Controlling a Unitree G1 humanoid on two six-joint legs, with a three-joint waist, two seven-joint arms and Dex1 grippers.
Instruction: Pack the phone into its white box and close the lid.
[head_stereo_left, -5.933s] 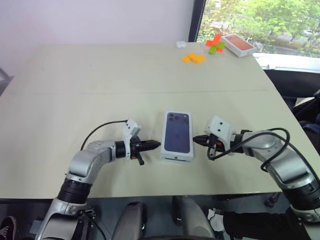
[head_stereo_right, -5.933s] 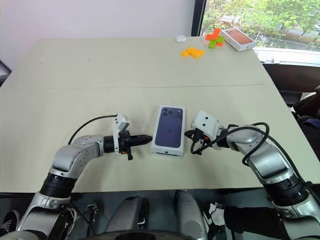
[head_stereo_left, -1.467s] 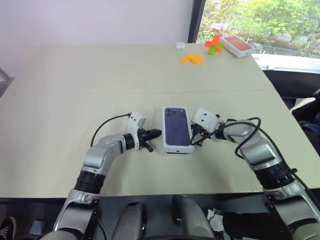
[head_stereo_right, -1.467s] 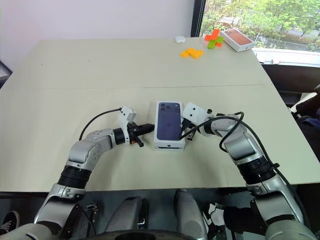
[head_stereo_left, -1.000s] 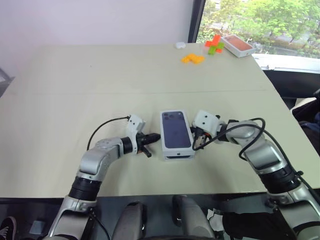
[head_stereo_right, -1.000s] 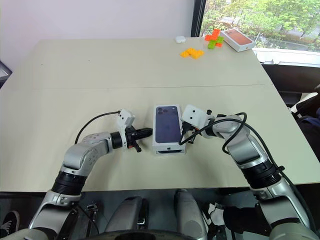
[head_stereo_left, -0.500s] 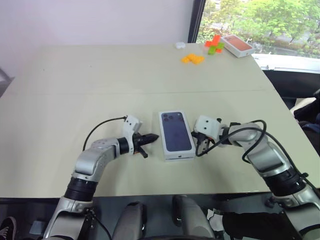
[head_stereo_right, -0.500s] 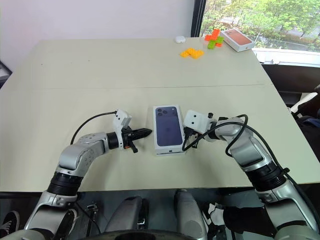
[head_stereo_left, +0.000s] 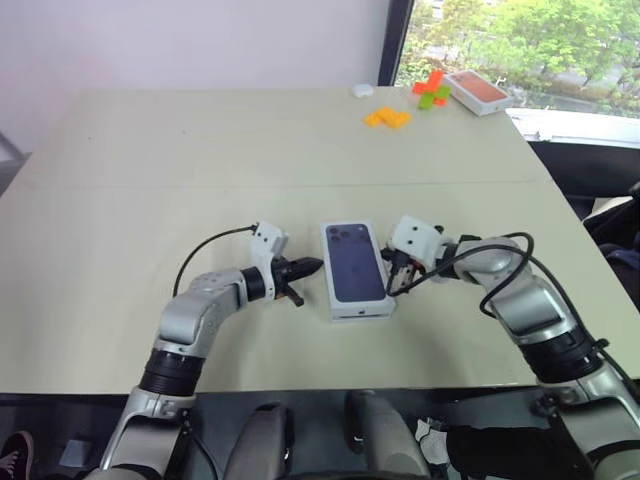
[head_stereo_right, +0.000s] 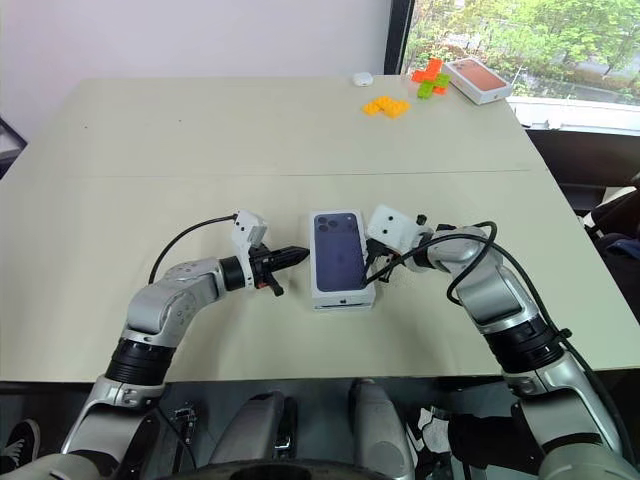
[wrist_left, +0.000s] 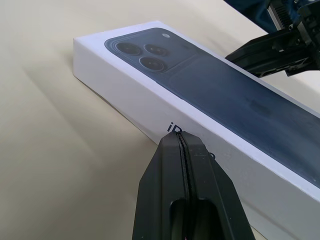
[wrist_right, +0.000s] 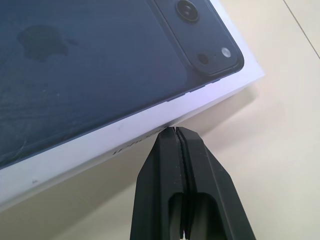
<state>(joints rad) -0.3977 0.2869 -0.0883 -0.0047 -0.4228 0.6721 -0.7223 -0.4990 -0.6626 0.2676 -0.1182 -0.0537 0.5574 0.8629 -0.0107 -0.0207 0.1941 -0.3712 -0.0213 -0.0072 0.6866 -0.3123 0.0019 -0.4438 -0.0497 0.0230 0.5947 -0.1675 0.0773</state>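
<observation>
The lid (head_stereo_left: 355, 265), white with a dark blue phone printed on top, sits closed over the white box near the table's front edge. It hides the phone. My left gripper (head_stereo_left: 315, 266) is shut, its tip pointing at the lid's left long side (wrist_left: 150, 112), close to it or touching. My right gripper (head_stereo_left: 391, 284) is shut too, with its tip against the lid's right long side (wrist_right: 125, 142). Neither gripper holds anything. In the left wrist view, my right gripper (wrist_left: 260, 50) shows across the lid.
At the table's far right corner lie orange blocks (head_stereo_left: 386, 117), orange and green blocks (head_stereo_left: 430, 88), an orange-topped box (head_stereo_left: 477, 90) and a small white object (head_stereo_left: 362, 90). The table's front edge (head_stereo_left: 300, 385) runs just below my arms.
The view has shifted a little. Both grippers stay shut at the closed box's two long sides, and the box has turned a little counterclockwise.
</observation>
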